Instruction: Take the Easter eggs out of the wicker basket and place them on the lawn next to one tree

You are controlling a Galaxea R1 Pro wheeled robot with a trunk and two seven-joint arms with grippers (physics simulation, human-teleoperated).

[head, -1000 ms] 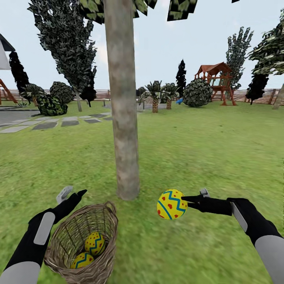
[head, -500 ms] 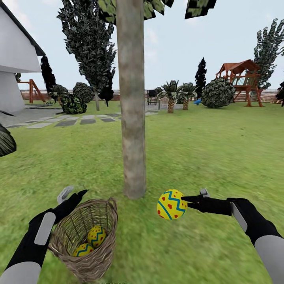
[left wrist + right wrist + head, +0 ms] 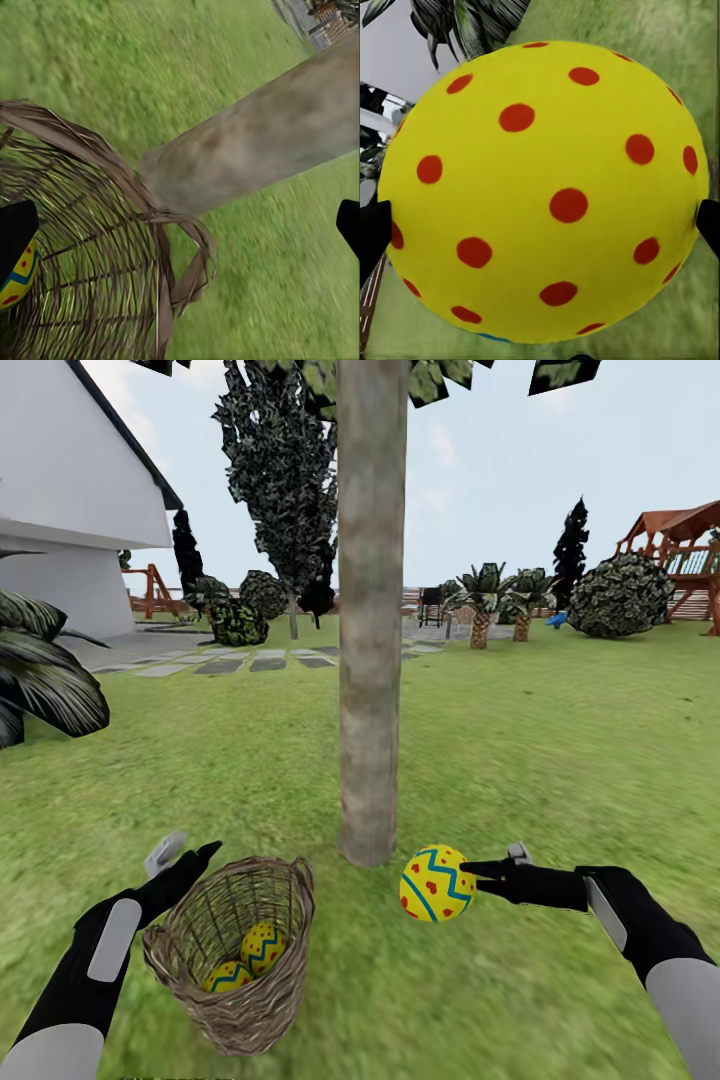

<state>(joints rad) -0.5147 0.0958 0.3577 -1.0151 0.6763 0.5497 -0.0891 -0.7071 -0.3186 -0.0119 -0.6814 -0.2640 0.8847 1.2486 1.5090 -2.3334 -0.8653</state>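
Note:
My right gripper (image 3: 472,879) is shut on one yellow Easter egg (image 3: 437,883) with red marks and a blue zigzag, held well above the lawn (image 3: 520,760) to the right of the tree (image 3: 372,660) base. The right wrist view looks at this egg (image 3: 547,187) close up, between the fingertips (image 3: 370,234). The wicker basket (image 3: 235,1000) rests tilted on the grass left of the trunk, with two eggs (image 3: 262,945) (image 3: 228,977) inside. My left gripper (image 3: 185,853) is open beside the basket's rim. The left wrist view takes in the basket (image 3: 90,247), an egg (image 3: 19,274) and the tree trunk (image 3: 262,142).
A white house (image 3: 70,490) and a dark palm-like plant (image 3: 45,680) stand at the left. A grey stepping-stone path (image 3: 250,660), shrubs (image 3: 620,595) and a wooden play structure (image 3: 685,550) lie far behind. Open grass spreads to the right of the trunk.
The whole view has swung left, so the tree, basket and background sit further right and the house has come into sight. Both arms keep their pose, and the right one has kept hold of the egg.

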